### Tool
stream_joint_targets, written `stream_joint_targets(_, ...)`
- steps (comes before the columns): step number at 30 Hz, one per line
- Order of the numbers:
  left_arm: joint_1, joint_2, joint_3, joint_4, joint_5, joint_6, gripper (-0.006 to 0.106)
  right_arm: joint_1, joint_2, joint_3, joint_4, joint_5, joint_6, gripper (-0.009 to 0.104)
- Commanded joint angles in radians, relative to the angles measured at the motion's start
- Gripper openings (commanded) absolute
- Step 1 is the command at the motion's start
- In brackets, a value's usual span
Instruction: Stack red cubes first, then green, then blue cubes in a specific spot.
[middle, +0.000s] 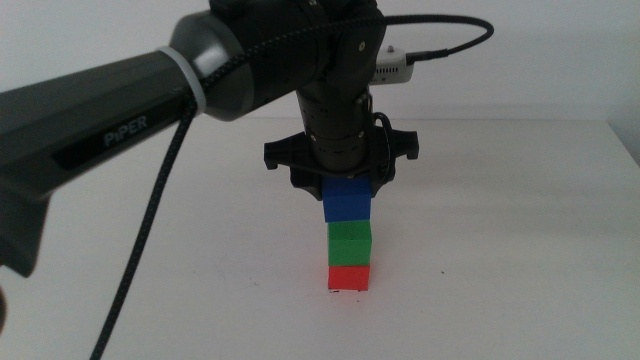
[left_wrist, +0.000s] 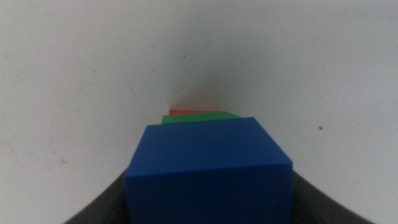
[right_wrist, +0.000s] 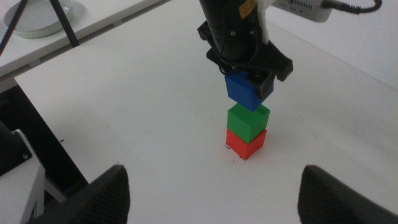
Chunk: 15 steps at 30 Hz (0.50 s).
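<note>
Nearest the camera in the middle view, the red cube sits on the white tabletop at the marked spot, with the green cube squarely on it. Coming in from the left, the left gripper is clamped on the blue cube, held directly above the green one and seemingly a sliver clear of it; being cubes, none has a long axis, though the blue one looks slightly twisted against the stack. Farther right, the right gripper waits near and well apart, jaws spread.
</note>
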<state>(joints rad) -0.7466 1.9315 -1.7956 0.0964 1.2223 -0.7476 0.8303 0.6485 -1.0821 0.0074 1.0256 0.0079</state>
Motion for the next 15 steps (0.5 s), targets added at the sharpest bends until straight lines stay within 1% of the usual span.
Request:
stream_joint_targets(1, -0.003, 0.013, -0.012, 0.005, -0.001, -0.016, -0.002, -0.004, -0.004, 0.005, -0.001, -0.010, -0.008, 0.093)
stream_joint_targets(12, -0.001, 0.067, -0.012, 0.001, -0.001, -0.005, -0.002, -0.004, -0.004, 0.005, -0.001, -0.010, -0.008, 0.093)
stream_joint_targets(15, -0.001, 0.067, -0.012, -0.013, -0.001, 0.017, -0.002, -0.004, -0.004, 0.005, -0.001, -0.010, -0.008, 0.093)
